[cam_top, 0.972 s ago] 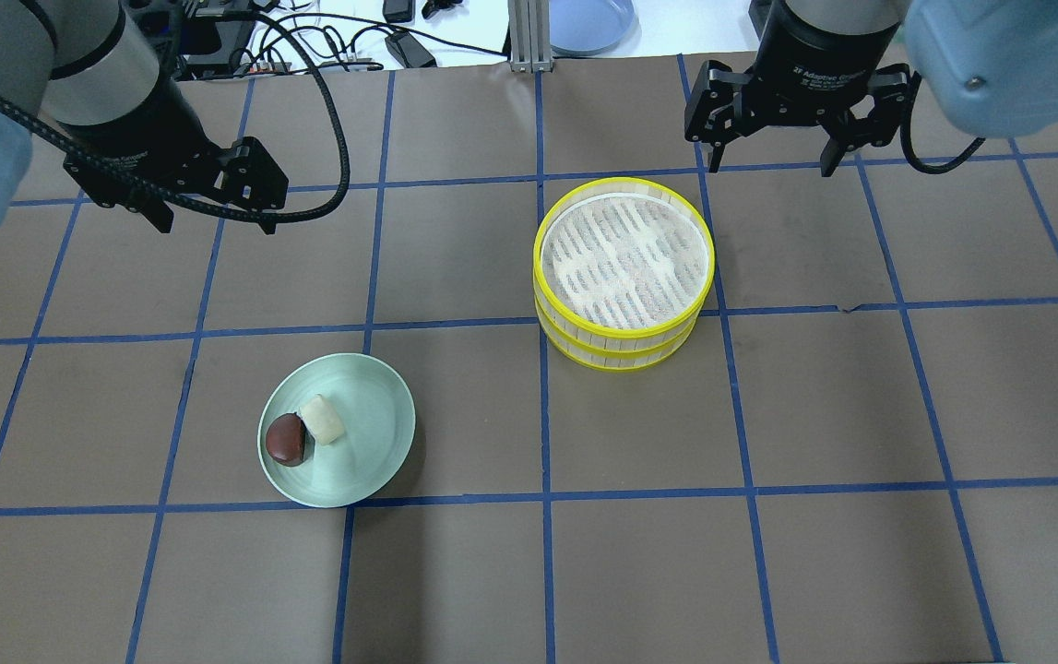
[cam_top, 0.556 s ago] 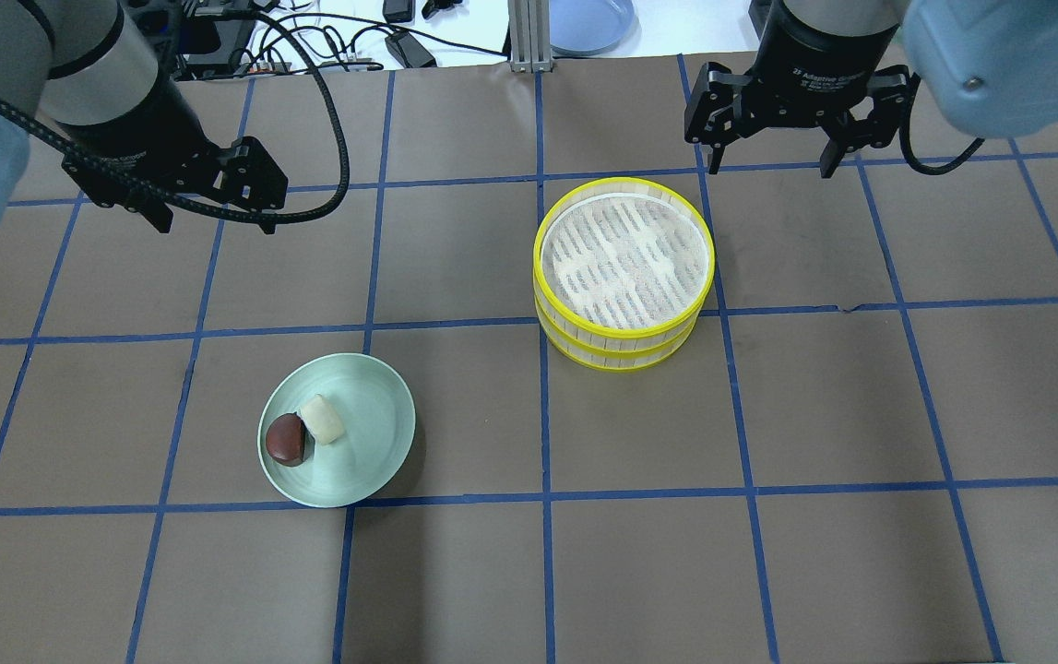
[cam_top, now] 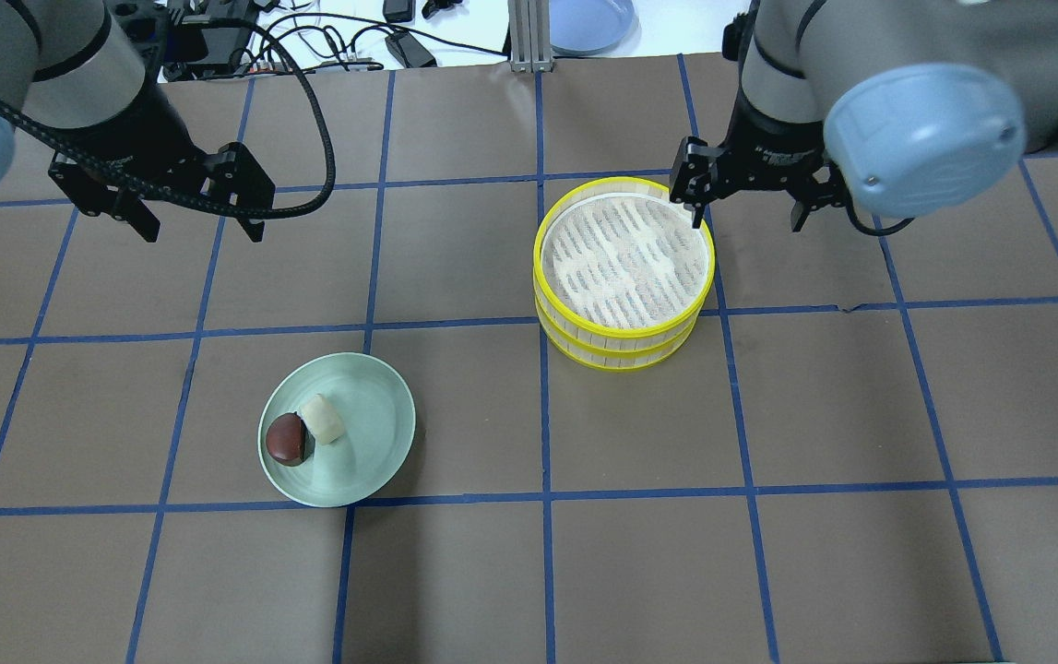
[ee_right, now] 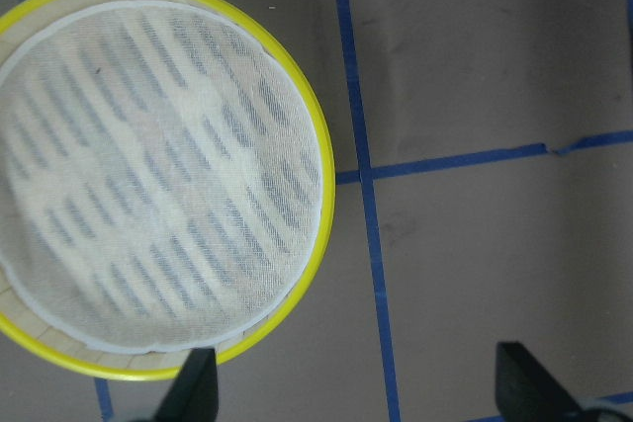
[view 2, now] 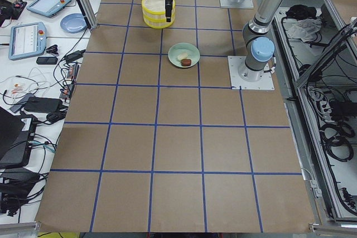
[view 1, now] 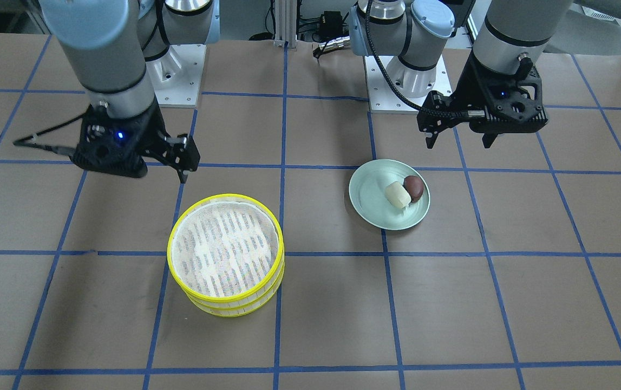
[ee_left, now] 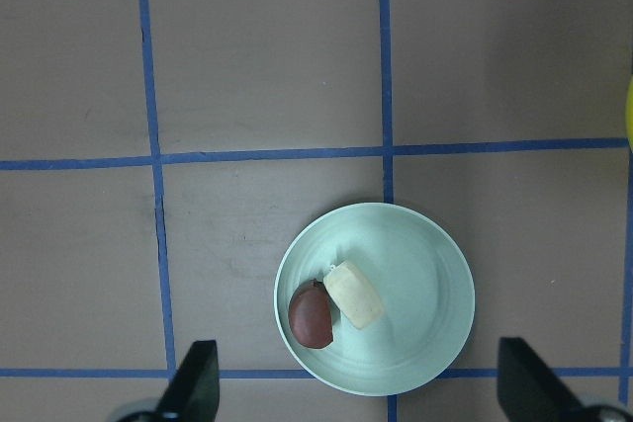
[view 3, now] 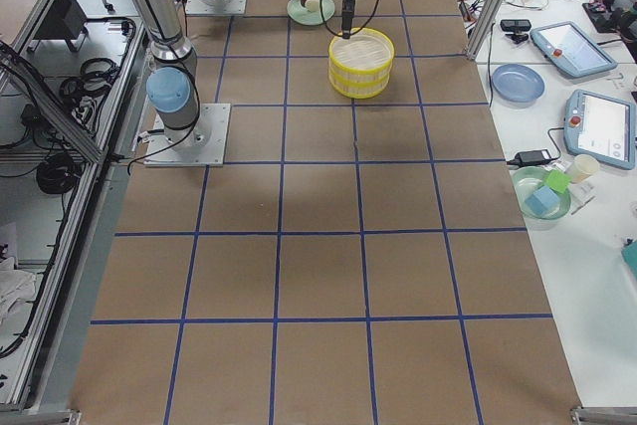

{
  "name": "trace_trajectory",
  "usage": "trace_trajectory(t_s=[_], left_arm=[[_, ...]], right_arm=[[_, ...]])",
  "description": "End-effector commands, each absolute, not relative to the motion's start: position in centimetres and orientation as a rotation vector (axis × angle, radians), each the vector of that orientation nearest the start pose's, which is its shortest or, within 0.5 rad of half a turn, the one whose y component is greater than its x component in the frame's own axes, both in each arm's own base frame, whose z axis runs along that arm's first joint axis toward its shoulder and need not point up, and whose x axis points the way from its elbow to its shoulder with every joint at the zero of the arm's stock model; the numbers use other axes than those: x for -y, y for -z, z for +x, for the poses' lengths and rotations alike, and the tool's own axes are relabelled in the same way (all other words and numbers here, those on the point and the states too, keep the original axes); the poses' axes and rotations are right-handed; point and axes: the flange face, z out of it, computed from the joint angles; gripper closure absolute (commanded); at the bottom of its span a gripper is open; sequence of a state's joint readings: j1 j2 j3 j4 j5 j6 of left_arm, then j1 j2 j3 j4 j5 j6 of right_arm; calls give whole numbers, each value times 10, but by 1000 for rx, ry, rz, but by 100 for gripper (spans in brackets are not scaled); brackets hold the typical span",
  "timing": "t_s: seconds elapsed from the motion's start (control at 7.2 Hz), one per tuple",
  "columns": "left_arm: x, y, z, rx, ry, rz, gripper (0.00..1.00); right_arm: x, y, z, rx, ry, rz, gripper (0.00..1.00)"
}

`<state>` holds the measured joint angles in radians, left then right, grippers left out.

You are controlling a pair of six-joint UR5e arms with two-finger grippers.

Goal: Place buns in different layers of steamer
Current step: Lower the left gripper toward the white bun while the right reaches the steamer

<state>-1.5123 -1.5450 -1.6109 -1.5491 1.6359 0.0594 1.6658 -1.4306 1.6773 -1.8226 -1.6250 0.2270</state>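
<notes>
A cream-white bun point(cam_top: 323, 418) and a dark reddish-brown bun point(cam_top: 287, 438) lie touching on a pale green plate point(cam_top: 372, 433); they also show in the left wrist view, cream bun point(ee_left: 355, 295) and brown bun point(ee_left: 312, 315). The two yellow-rimmed steamer layers are stacked, the top layer point(cam_top: 624, 258) empty and the lower layer point(cam_top: 621, 360) mostly hidden under it. My left gripper point(cam_top: 199, 226) is open and empty, above the table behind the plate. My right gripper point(cam_top: 747, 219) is open and empty, one fingertip point(cam_top: 696, 214) over the steamer's far right rim point(ee_right: 321, 195).
A blue plate point(cam_top: 588, 23), cables point(cam_top: 344, 46) and an aluminium post point(cam_top: 524, 37) lie beyond the table's far edge. The brown table cover point(cam_top: 824, 572) has blue tape grid lines. The arm bases point(view 1: 402, 81) stand at the robot's side.
My right gripper has come down above the steamer's far right rim. My left gripper has shifted a little left. Both stay open; the buns and the steamer have not moved.
</notes>
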Motion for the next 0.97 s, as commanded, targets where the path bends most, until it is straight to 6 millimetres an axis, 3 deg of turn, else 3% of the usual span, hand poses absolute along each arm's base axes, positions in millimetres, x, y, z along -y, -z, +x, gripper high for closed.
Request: trace_trajectory(t_s=[0.0, 0.14, 0.28, 0.42, 0.56, 0.83], left_arm=[[498, -430, -93, -3091, -108, -42, 0], [502, -392, -93, -3092, -83, -43, 0], [499, -368, -93, -3086, -165, -45, 0], [494, -335, -92, -3078, -365, -23, 0], [495, -309, -93, -3073, -487, -40, 0], [504, -263, -98, -3087, -644, -169, 0]], right_arm=[[544, -301, 180, -3191, -22, 210, 3], [546, -297, 181, -3189, -33, 212, 23], [547, -295, 181, -3190, -30, 212, 56], [547, -294, 181, -3188, -36, 212, 79], [546, -294, 182, -3179, -40, 214, 90], [547, -294, 181, -3189, -33, 212, 96]])
